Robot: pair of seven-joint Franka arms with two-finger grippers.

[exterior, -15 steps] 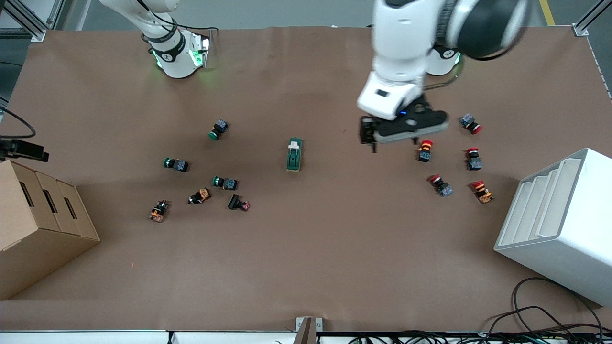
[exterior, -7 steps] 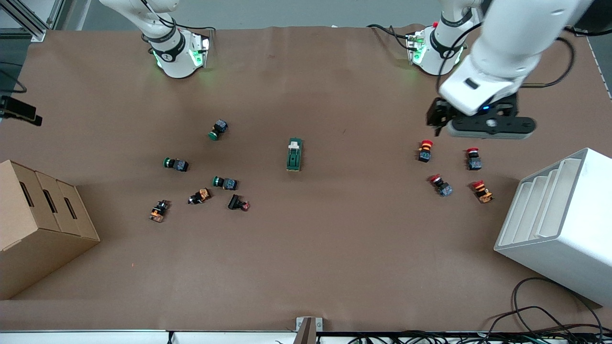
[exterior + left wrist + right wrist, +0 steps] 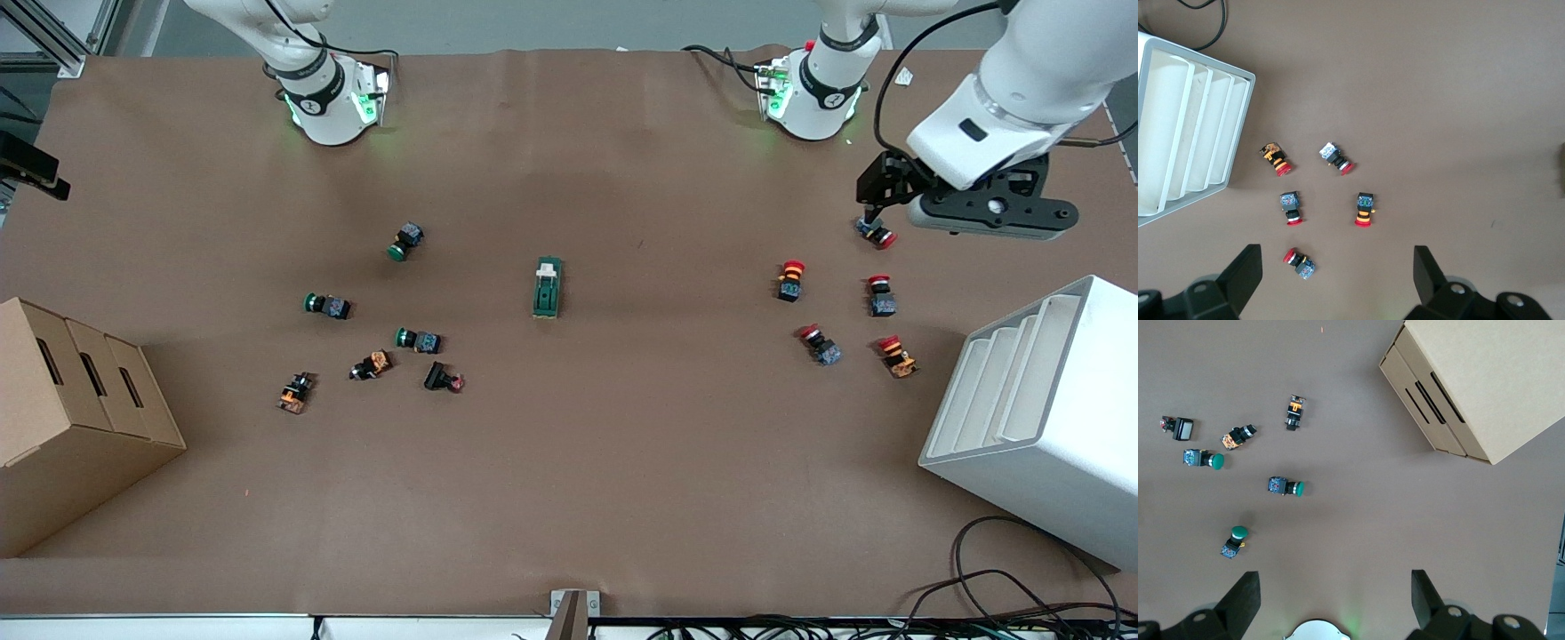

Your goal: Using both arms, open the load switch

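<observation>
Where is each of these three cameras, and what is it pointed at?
Front view: high above the table, facing both arm bases; the load switch lies mid-table, and the left gripper is visible.
Left wrist view: looks down past its open fingers at the red buttons and white rack.
Right wrist view: looks down at the green buttons and cardboard box.
Shared: front shows all.

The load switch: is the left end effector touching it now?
Apart. The front view shows the load switch alone at the table's middle, with the left end effector open over the red buttons toward the left arm's end.
</observation>
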